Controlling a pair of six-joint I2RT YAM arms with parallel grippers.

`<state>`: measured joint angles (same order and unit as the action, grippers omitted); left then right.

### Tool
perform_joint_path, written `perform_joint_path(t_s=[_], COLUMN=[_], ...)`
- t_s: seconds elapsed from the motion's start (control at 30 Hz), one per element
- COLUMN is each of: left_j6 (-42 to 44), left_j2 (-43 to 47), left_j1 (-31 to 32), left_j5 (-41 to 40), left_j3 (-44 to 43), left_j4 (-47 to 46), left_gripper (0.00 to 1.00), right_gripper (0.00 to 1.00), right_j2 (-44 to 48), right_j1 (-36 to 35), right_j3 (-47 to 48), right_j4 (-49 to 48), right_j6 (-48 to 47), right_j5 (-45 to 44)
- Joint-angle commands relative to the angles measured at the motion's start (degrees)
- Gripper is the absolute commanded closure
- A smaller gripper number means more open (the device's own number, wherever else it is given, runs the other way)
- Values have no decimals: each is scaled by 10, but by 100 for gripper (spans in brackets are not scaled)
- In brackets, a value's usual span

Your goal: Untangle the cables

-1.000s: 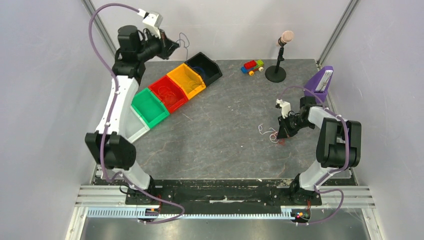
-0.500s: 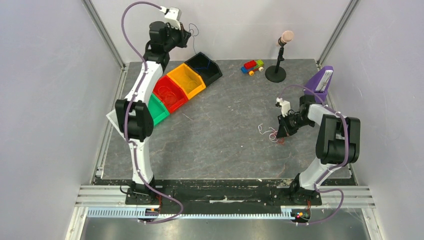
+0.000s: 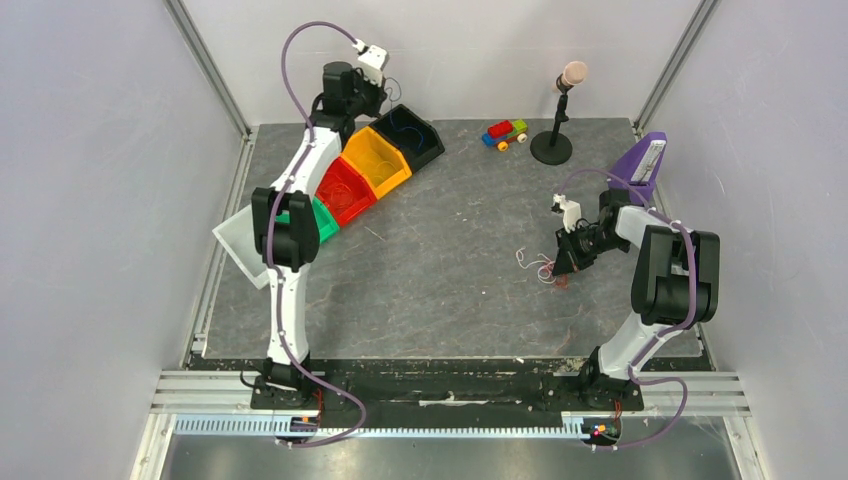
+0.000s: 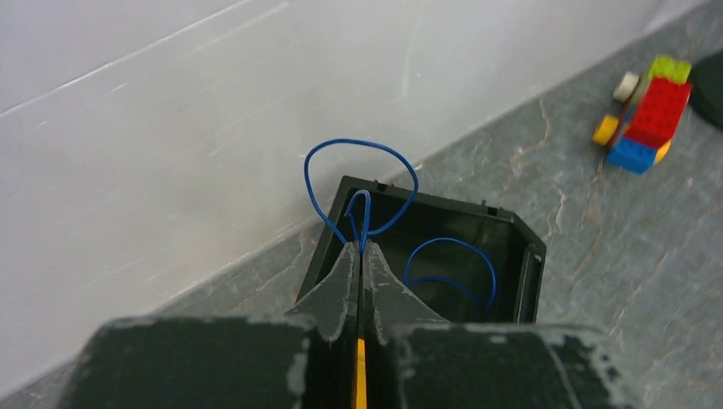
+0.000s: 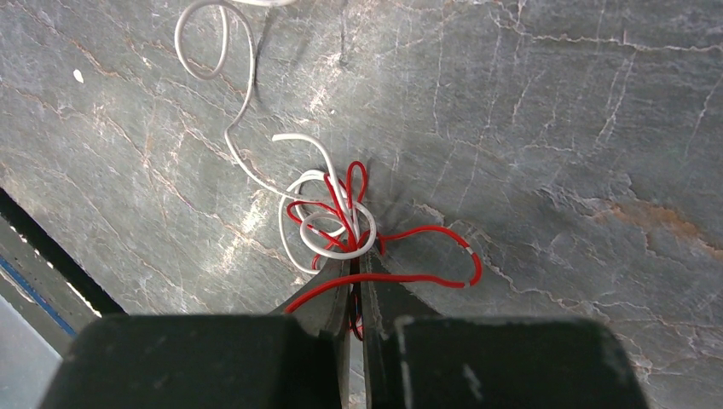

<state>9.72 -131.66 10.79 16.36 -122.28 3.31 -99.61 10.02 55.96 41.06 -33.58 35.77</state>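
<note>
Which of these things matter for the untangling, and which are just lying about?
Job: blue cable in left gripper; red-and-white tangle in right gripper; black bin.
Lying about: brick toy car; microphone stand; purple holder.

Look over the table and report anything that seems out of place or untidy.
The red and white cables sit knotted in a clump at the shut right gripper. A toy block car and a microphone stand at the far edge look unrelated to cables. The left gripper pinches a blue cable.

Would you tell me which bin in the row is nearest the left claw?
The black bin at the row's far end, beside the orange one; a blue wire lies inside.
</note>
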Motion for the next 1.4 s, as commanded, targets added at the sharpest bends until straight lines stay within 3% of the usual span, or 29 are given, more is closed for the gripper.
perform_joint_path(t_s=[0.0, 0.17, 0.43, 0.77, 0.9, 1.03, 1.27, 1.37], left_j6=[127, 151, 187, 157, 158, 104, 31, 9], left_j2=[-29, -90, -120, -31, 19, 116, 371, 452], left_j1=[32, 42, 48, 48, 45, 25, 13, 23], left_j5=[22, 8, -59, -50, -65, -30, 256, 332], left_j3=[-61, -133, -131, -129, -117, -29, 325, 446], left_j4=[81, 164, 176, 169, 208, 234, 243, 226], left_gripper=[98, 98, 98, 44, 33, 26, 24, 23], right_gripper=[100, 100, 100, 100, 100, 100, 100, 100], right_j2=[-8, -8, -13, -11, 0, 11, 34, 51], right_j1=[2, 2, 2, 2, 0, -19, -139, -194], right_j3=[10, 8, 8, 9, 16, 19, 15, 19], right_j4=[-6, -6, -3, -3, -3, -15, -55, -80], right_j6=[0, 0, 3, 4, 8, 28, 53, 76], right_j5=[4, 1, 4, 21, 38, 66, 140, 161])
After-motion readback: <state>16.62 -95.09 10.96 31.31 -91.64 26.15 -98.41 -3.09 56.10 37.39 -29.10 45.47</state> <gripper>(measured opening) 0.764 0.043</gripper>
